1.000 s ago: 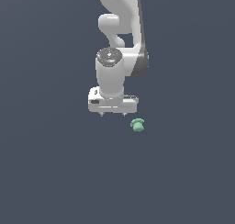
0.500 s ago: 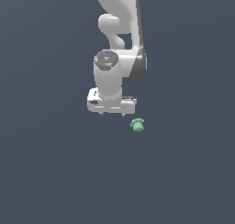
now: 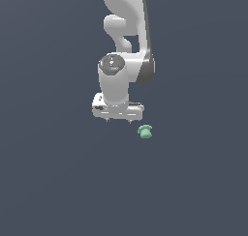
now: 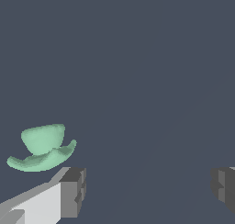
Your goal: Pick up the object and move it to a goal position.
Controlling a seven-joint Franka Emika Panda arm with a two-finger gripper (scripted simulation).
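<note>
From where I stand, the gripper hangs low over the plain dark floor, its jaws spread wide apart and holding nothing. The mint-green object lies on that floor just beside the gripper, toward the exterior view's right, outside one fingertip rather than between the two.

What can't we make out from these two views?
- Goal position: no marker shows in either view.
- End effector fingertips: exterior view, too small and mostly hidden under the white hand; wrist view, both fingers cut off by the picture edge.
- Tiny mint-green lumpy object: exterior view, too small to read its shape; the wrist view shows one side only.
- Arm base: cut off at the exterior view's top.
</note>
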